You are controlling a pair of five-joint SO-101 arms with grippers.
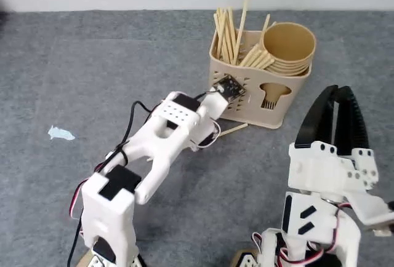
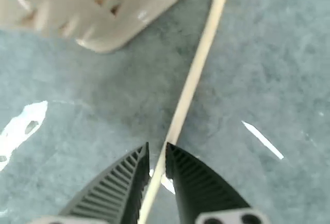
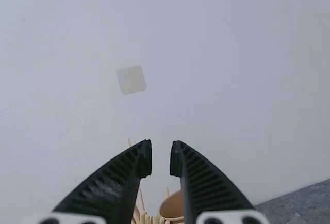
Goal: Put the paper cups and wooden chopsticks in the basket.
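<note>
A beige basket (image 1: 246, 104) stands at the back of the table, with a stack of paper cups (image 1: 289, 45) and several wooden chopsticks (image 1: 226, 33) upright in it. One chopstick (image 1: 233, 130) lies on the grey mat against the basket's front. My left gripper (image 2: 157, 157) is low over the mat, slightly open above this chopstick (image 2: 191, 84), just in front of the basket (image 2: 103, 12). My right gripper (image 1: 337, 90) is raised at the right front, pointing up toward the wall, part open and empty. Cups (image 3: 172, 208) peek below it.
A small pale blue scrap (image 1: 60, 133) lies on the mat at the left. White flecks (image 2: 263, 140) lie near the left gripper. Open grey mat (image 1: 92, 64) spreads left of the basket. The wall behind carries a small square patch (image 3: 131, 79).
</note>
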